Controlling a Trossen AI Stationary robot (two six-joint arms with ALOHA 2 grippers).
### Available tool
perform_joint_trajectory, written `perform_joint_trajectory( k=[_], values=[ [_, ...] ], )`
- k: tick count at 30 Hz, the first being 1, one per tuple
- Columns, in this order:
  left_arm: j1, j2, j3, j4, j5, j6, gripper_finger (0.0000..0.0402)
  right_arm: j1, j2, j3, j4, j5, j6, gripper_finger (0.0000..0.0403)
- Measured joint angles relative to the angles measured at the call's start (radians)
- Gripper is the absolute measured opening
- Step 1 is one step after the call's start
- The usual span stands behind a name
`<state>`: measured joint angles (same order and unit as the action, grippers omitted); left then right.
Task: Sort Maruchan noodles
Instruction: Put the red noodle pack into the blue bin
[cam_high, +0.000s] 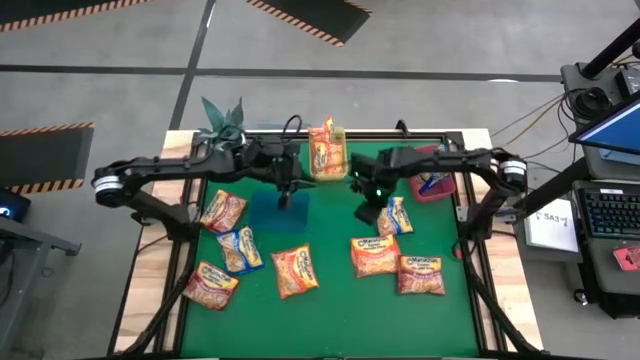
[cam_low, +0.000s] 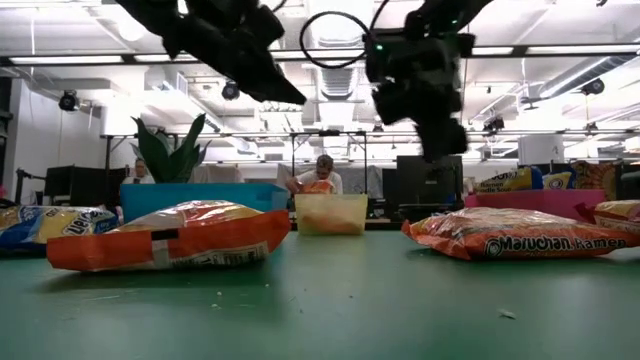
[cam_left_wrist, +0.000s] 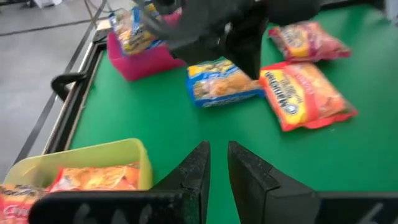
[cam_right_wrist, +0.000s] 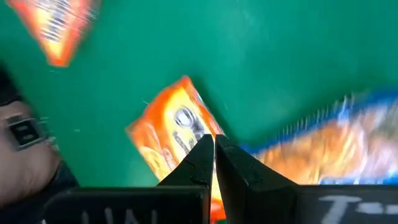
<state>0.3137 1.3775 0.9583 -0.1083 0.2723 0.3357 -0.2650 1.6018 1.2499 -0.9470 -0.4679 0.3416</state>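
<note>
Seven Maruchan noodles pkts are lying loose on the green mat, w/ more sitting in bins along the 12 o'clock edge. Left gripper is hanging over the blue bin, fingers nearly together w/ a slim gap, nothing between them. Yellow bin w/ orange pkts is sitting just at its 2 o'clock. Right gripper is hovering above the mat, jaws pressed shut & empty; blue-edged pkt is lying just at its 3 o'clock, orange pkt near its 6 o'clock. Red-pink pkt is resting by that orange one. Pink bin is sitting at the mat's 1 o'clock corner. Wooden table is showing around the mat. Behind it, a person is sitting among desks & monitors under ceiling lights; green plant is standing at the table's 11 o'clock corner.
</note>
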Motion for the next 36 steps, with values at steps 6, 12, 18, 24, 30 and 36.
perform_joint_trajectory(
  k=[6,12,18,24,30,36],
  values=[
    [-0.036,-0.074,-0.055,0.029,0.000,-0.051,0.0037,0.090,-0.042,-0.151,-0.060,0.161,0.204,0.0009],
    [-0.060,-0.098,-0.073,0.027,0.000,-0.115,0.0037,0.111,-0.048,-0.257,-0.068,0.323,0.277,0.0009],
    [-0.107,-0.097,-0.080,0.028,0.000,-0.162,0.0037,0.111,-0.042,-0.279,0.150,0.391,0.222,0.0009],
    [-0.144,-0.091,-0.117,0.046,-0.004,-0.201,0.0038,0.124,-0.045,-0.245,0.479,0.334,0.051,0.0009],
    [-0.157,-0.080,-0.211,0.214,-0.043,-0.282,0.0038,0.097,-0.046,-0.203,0.396,0.339,0.001,0.0009],
    [-0.156,-0.042,-0.264,0.344,-0.057,-0.295,0.0038,0.069,-0.055,-0.236,0.398,0.340,-0.003,0.0009]
  ],
)
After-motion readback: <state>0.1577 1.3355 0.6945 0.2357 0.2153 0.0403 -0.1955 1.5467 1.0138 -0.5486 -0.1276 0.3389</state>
